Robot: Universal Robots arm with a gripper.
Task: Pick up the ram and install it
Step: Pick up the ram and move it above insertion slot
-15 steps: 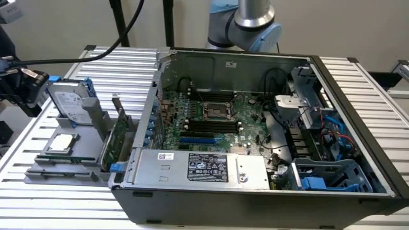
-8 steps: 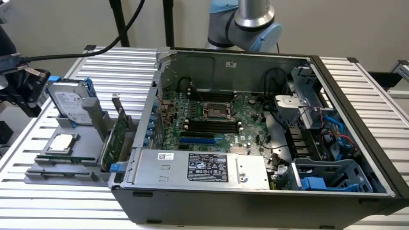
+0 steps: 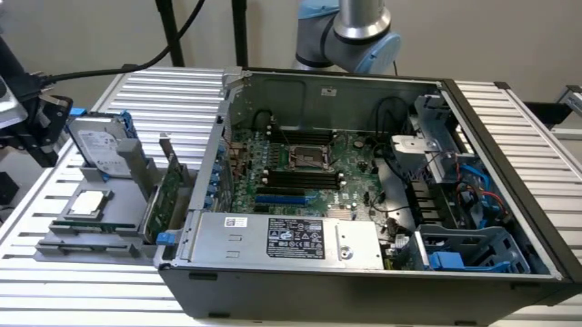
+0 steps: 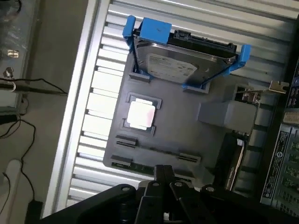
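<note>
The ram (image 3: 91,227) is a slim green stick lying edge-up in a slot of the grey parts holder (image 3: 68,251), on the exterior view's left beside the open computer case. In the wrist view the ram (image 4: 133,166) runs along the holder's near edge, just ahead of my gripper (image 4: 163,171). The two dark fingertips are pressed together and hold nothing. My gripper (image 3: 41,146) hangs above and to the left of the holder, apart from the ram. Several black memory slots (image 3: 300,180) sit in the middle of the motherboard inside the case.
The holder also carries a hard drive in a blue frame (image 4: 182,63), a square silver processor (image 4: 140,114) and a large green expansion card (image 3: 162,197) standing next to the case wall. The power supply (image 3: 282,238) and drive cage (image 3: 473,248) crowd the case's near side.
</note>
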